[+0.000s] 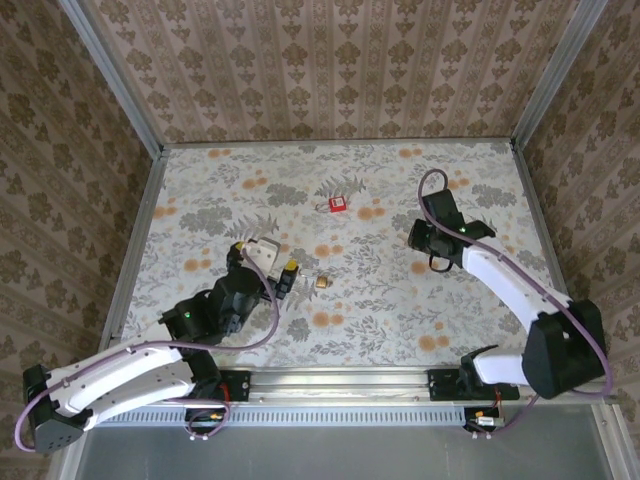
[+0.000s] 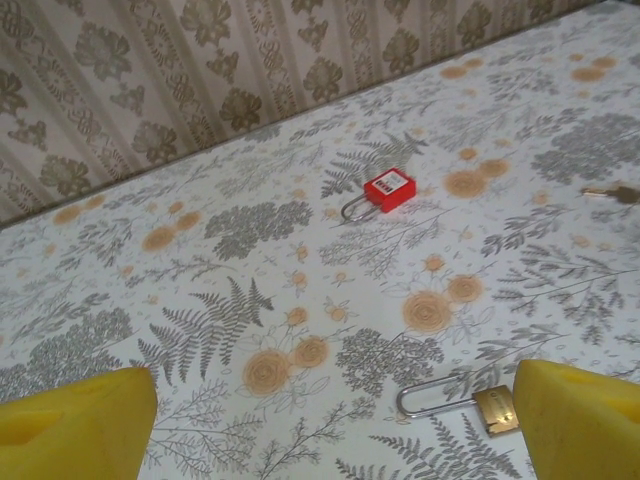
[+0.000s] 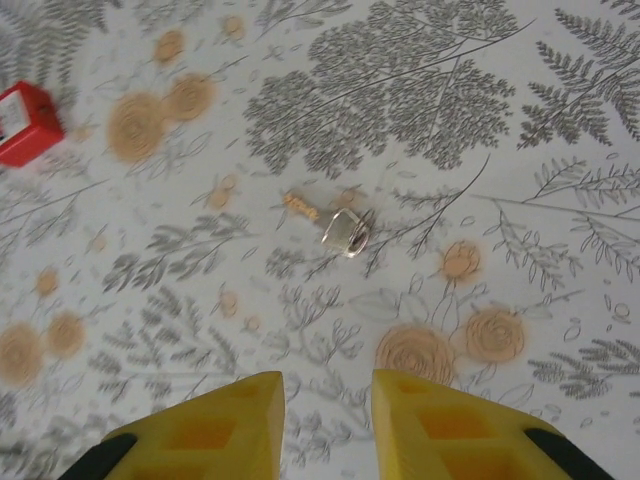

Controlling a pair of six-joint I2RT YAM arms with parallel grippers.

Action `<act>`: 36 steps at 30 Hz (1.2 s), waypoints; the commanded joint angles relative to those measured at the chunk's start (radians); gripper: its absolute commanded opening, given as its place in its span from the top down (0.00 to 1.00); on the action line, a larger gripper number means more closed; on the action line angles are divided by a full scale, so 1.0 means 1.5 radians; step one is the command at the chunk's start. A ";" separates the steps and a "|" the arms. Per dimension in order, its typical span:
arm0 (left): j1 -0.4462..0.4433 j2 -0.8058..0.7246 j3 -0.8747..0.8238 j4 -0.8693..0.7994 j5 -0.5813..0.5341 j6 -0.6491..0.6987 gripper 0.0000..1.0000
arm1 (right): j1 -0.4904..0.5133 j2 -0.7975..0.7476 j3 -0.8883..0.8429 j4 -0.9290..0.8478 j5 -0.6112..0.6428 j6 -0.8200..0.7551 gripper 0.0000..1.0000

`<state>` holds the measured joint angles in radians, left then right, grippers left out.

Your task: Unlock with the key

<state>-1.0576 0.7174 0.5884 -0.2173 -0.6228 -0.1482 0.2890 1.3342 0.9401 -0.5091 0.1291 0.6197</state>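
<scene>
A small brass padlock [image 2: 495, 409] with a steel shackle lies flat on the flowered table, just inside the right finger [image 2: 580, 420] of my left gripper [image 2: 335, 440]. That gripper is open wide, high over the table, with nothing between its fingers. From above, the brass padlock [image 1: 322, 282] sits just right of the left gripper [image 1: 264, 257]. The key [image 3: 338, 228], silver head and brass blade, lies on the table ahead of my right gripper [image 3: 328, 410]. Its yellow jaws stand a narrow gap apart and hold nothing. The key [image 2: 612, 193] also lies at the far right of the left wrist view.
A red padlock [image 1: 338, 204] lies further back at mid-table, also seen as the red padlock [image 2: 388, 190] and at the left edge as the red padlock [image 3: 25, 122]. Patterned walls close the table [image 1: 200, 200] on three sides. The right gripper [image 1: 418, 238] hovers right of centre.
</scene>
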 commanded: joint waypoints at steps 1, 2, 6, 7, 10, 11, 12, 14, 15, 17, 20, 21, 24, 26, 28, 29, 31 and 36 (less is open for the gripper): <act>0.025 0.015 -0.005 0.045 0.031 -0.009 0.08 | -0.011 0.034 0.029 0.027 0.020 -0.003 0.70; 0.031 0.019 -0.009 0.057 0.036 -0.005 0.07 | -0.014 0.056 0.036 0.030 0.022 0.000 0.68; 0.077 0.043 -0.012 0.097 0.075 0.003 0.04 | -0.020 0.101 0.061 0.036 0.034 0.008 0.65; 0.093 0.054 -0.009 0.105 0.090 0.008 0.04 | -0.021 0.111 0.064 0.039 0.037 0.013 0.64; 0.145 0.094 0.024 0.103 0.107 0.005 0.04 | -0.025 0.132 0.070 0.047 0.041 0.024 0.64; 0.166 0.113 0.042 0.096 0.123 0.003 0.03 | -0.026 0.135 0.070 0.051 0.041 0.026 0.64; 0.195 0.141 0.069 0.085 0.154 0.001 0.03 | -0.027 0.135 0.070 0.054 0.040 0.027 0.64; 0.253 0.218 0.148 0.045 0.241 -0.007 0.04 | -0.029 0.134 0.065 0.062 0.033 0.030 0.63; 0.277 0.273 0.201 0.020 0.287 -0.002 0.04 | -0.029 0.132 0.061 0.068 0.027 0.031 0.63; 0.302 0.386 0.313 -0.036 0.344 0.022 0.05 | -0.031 0.128 0.049 0.079 0.010 0.036 0.62; 0.313 0.572 0.504 -0.134 0.426 0.093 0.07 | -0.032 0.109 0.019 0.098 -0.018 0.039 0.59; 0.314 0.620 0.551 -0.157 0.447 0.117 0.07 | -0.033 0.101 0.008 0.105 -0.027 0.039 0.57; 0.324 0.772 0.709 -0.233 0.520 0.160 0.09 | -0.034 0.069 -0.031 0.132 -0.062 0.039 0.52; 0.335 0.862 0.804 -0.271 0.559 0.169 0.09 | -0.035 0.044 -0.053 0.142 -0.081 0.035 0.49; 0.346 0.935 0.885 -0.303 0.597 0.168 0.09 | -0.035 0.010 -0.070 0.149 -0.094 0.033 0.47; 0.350 0.971 0.926 -0.319 0.616 0.168 0.09 | -0.036 -0.003 -0.079 0.154 -0.104 0.032 0.45; 0.353 1.033 1.006 -0.350 0.636 0.171 0.09 | -0.036 -0.022 -0.092 0.158 -0.118 0.029 0.44; 0.361 1.173 1.191 -0.428 0.648 0.168 0.09 | -0.038 -0.053 -0.115 0.170 -0.146 0.028 0.42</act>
<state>-0.5266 2.4367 2.2547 -0.7326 0.2852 0.0818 0.2382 1.2804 0.7929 -0.2802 -0.0399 0.6651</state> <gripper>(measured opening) 0.913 0.573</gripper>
